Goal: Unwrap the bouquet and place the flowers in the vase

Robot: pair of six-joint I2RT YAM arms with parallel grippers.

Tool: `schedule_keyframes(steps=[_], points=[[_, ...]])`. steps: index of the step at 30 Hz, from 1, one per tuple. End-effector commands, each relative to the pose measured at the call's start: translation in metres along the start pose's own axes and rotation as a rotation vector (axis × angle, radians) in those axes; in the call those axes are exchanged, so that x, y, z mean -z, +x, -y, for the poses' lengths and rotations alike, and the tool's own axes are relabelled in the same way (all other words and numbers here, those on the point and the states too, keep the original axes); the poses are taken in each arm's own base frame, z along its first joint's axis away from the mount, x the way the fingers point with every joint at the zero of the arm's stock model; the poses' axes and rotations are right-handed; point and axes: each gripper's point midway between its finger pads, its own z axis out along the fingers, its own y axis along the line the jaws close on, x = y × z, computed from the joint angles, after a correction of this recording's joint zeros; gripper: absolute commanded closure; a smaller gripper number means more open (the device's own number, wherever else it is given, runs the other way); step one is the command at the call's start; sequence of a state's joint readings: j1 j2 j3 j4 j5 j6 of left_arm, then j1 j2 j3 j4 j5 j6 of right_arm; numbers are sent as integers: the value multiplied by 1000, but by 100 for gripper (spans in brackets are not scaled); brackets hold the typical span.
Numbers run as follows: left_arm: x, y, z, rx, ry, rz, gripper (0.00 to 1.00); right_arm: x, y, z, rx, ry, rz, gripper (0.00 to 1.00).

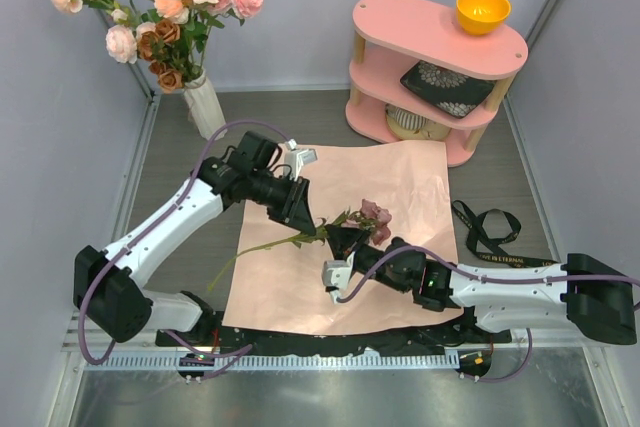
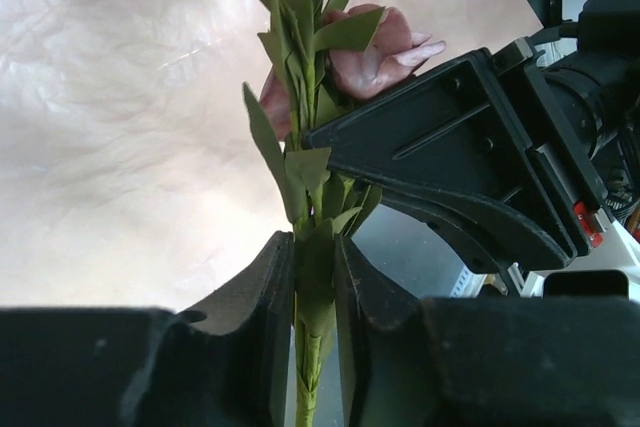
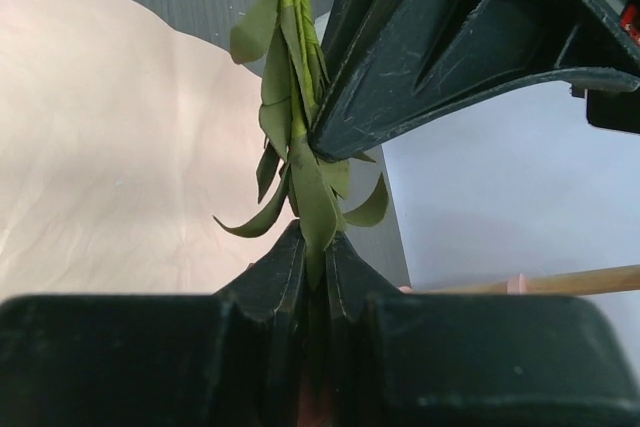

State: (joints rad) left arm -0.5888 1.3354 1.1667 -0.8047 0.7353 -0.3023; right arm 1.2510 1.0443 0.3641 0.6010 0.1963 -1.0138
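- Above the flat, matte pink paper sheet (image 1: 400, 172): one mauve fabric rose (image 1: 376, 215) on a leafy green stem, held by both arms.
- Grips: left gripper (image 2: 315, 277) pinched on the stem; right gripper (image 3: 315, 267) clamped on leaves near the bloom.
- Ribbed white vase (image 1: 205, 107), back-left, holds other roses (image 1: 165, 7).

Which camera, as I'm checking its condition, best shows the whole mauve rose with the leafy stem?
Top external: the mauve rose on its green leafy stem shows from bloom to stem end. Left wrist shows leaves and some petals; right wrist only leaves and stem.
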Motion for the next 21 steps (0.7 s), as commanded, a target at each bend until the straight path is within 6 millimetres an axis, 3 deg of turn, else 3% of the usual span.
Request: schedule_keyframes(steps=[1, 4, 8, 10, 16, 19, 20, 21], points=[[7, -14, 15, -78, 25, 43, 78, 2, -11, 18, -16, 78, 33, 85], [9, -16, 21, -95, 39, 47, 83, 3, -11, 20, -23, 97, 35, 81], [7, -13, 30, -106, 85, 33, 67, 2, -14, 22, -22, 96, 44, 83], [2, -11, 32, -109, 109, 14, 65, 1, -17, 24, -20, 94, 44, 88], [-6, -7, 31, -133, 98, -39, 87, 3, -18, 23, -14, 85, 45, 91], [-2, -16, 30, -167, 57, 16, 99, 3, -20, 28, -35, 117, 44, 75], [0, -19, 29, -174, 40, 32, 100, 3, -18, 31, -76, 138, 35, 63], [3, -23, 28, -187, 18, 56, 100, 5, -13, 36, -106, 176, 9, 57]])
